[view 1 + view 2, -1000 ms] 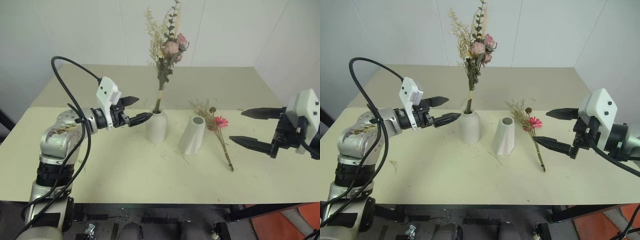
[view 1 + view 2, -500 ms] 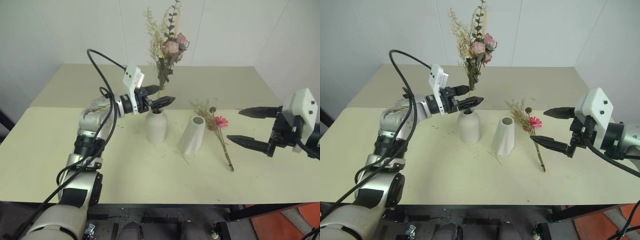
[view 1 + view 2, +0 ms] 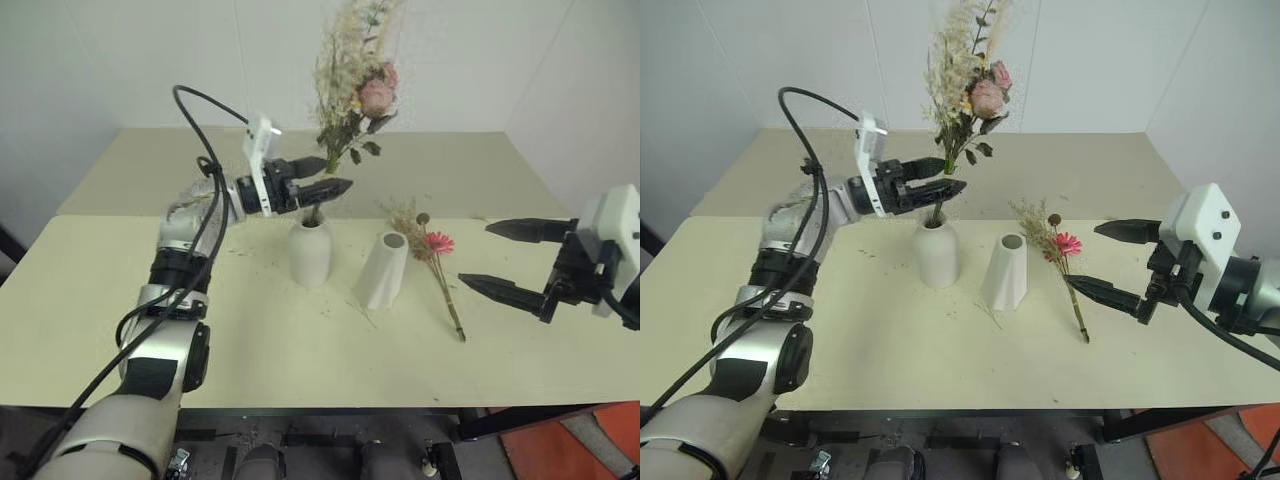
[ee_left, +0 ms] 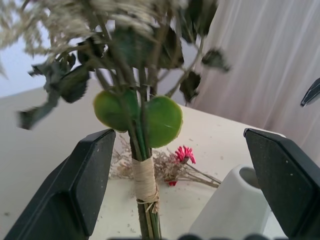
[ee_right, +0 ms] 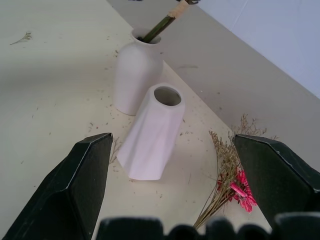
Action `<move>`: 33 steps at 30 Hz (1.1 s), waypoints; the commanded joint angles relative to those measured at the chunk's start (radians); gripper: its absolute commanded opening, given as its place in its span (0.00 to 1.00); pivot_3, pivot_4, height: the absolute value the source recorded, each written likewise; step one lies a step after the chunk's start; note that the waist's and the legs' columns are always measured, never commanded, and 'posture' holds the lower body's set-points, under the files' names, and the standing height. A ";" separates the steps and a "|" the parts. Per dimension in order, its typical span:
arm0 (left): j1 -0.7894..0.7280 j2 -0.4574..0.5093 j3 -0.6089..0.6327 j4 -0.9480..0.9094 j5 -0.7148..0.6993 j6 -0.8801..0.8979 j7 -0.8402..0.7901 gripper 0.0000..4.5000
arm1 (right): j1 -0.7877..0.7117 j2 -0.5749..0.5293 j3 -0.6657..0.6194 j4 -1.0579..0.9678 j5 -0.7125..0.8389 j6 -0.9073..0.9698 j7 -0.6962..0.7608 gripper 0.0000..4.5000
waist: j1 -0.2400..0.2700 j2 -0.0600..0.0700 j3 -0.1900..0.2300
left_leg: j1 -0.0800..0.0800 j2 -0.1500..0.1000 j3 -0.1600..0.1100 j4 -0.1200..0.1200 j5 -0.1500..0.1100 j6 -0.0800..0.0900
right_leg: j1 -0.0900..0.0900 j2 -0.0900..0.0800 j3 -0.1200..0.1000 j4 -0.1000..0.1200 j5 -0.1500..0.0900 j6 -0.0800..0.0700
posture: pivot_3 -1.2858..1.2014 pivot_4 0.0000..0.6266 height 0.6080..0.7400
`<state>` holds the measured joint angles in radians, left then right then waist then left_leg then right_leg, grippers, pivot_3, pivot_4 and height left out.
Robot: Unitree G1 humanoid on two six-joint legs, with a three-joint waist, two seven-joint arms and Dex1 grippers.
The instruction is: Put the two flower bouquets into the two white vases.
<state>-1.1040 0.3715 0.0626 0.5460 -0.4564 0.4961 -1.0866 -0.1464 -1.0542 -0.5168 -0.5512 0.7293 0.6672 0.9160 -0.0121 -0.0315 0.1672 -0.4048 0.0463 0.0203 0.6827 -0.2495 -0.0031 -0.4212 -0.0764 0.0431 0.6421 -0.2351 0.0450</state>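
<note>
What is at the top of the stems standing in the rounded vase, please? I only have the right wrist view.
Observer: A rose bouquet of pale pink roses, cream grasses and green sprigs, leaning to the right above the bottle vase.
Operator: Is the left gripper holding it?
Observer: No. The left gripper is open, with a finger on either side of the stems above the vase's mouth and a gap on both sides.
Operator: Where is my gripper relative to the daisy bouquet?
Observer: The right gripper is open and hovers to the right of the twig bouquet, apart from it.
</note>
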 commanded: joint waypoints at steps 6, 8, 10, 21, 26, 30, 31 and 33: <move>0.131 0.066 0.061 -0.259 -0.080 0.138 0.063 0.99 | -0.017 -0.018 -0.019 0.006 0.000 -0.017 0.010 1.00 | -0.001 0.000 0.000 | 0.001 0.000 0.000 0.000 0.000 0.000 | 0.000 0.000 0.000 0.001 0.000 0.000 | 0.52 0.24 1.00; 0.158 0.073 0.067 -0.301 -0.093 0.161 0.082 0.99 | -0.029 -0.023 -0.007 0.018 -0.005 -0.021 0.014 1.00 | -0.001 0.000 0.000 | 0.001 0.000 0.000 0.000 0.000 0.000 | 0.000 0.000 0.000 0.001 0.000 0.000 | 0.52 0.24 1.00; 0.180 0.082 0.079 -0.342 -0.104 0.181 0.102 0.99 | -0.040 -0.027 0.003 0.028 -0.010 -0.026 0.018 1.00 | 0.000 0.000 0.000 | 0.001 0.000 0.000 0.000 0.000 0.000 | 0.000 0.000 0.000 0.001 0.000 0.000 | 0.52 0.24 1.00; 0.281 0.191 0.091 -0.544 -0.174 0.175 0.004 0.99 | -0.051 -0.029 0.061 0.075 -0.059 -0.006 0.004 1.00 | -0.001 0.000 0.000 | 0.001 0.000 0.000 0.000 0.000 0.000 | 0.000 0.000 0.000 0.001 0.000 0.000 | 0.52 0.24 1.00; 0.375 0.327 0.117 -0.608 -0.201 0.084 -0.192 0.99 | -0.048 -0.064 0.073 0.099 -0.072 0.083 -0.032 1.00 | -0.005 0.000 0.000 | 0.002 0.001 0.001 0.000 0.000 0.000 | 0.000 0.000 0.001 0.001 0.000 0.000 | 0.52 0.24 1.00; 0.432 0.441 0.117 -0.636 -0.216 0.009 -0.372 0.99 | -0.105 -0.116 0.150 0.138 -0.068 0.225 -0.072 1.00 | -0.003 0.000 0.000 | 0.002 0.001 0.001 0.000 0.000 0.000 | 0.000 0.000 0.001 0.001 0.000 -0.001 | 0.52 0.24 1.00; 0.437 0.456 0.110 -0.641 -0.213 -0.005 -0.392 0.99 | -0.127 -0.127 0.178 0.151 -0.066 0.256 -0.075 1.00 | -0.003 0.000 0.000 | 0.002 0.001 0.002 0.000 0.000 0.000 | 0.000 0.000 0.001 0.001 0.000 -0.001 | 0.52 0.24 1.00; 0.436 0.467 0.100 -0.646 -0.220 -0.016 -0.413 0.99 | -0.199 -0.138 0.248 0.188 -0.057 0.341 -0.083 1.00 | -0.001 0.000 0.000 | 0.002 0.001 0.002 0.000 0.000 0.000 | 0.000 0.000 0.001 0.001 0.000 -0.001 | 0.52 0.24 1.00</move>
<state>-0.6585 0.8271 0.1603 -0.0681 -0.6597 0.5043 -1.4723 -0.3070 -1.1704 -0.2911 -0.3747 0.6540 0.9456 0.8453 -0.0127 -0.0310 0.1671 -0.4031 0.0476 0.0220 0.6826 -0.2495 -0.0031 -0.4211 -0.0762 0.0436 0.6427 -0.2355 0.0442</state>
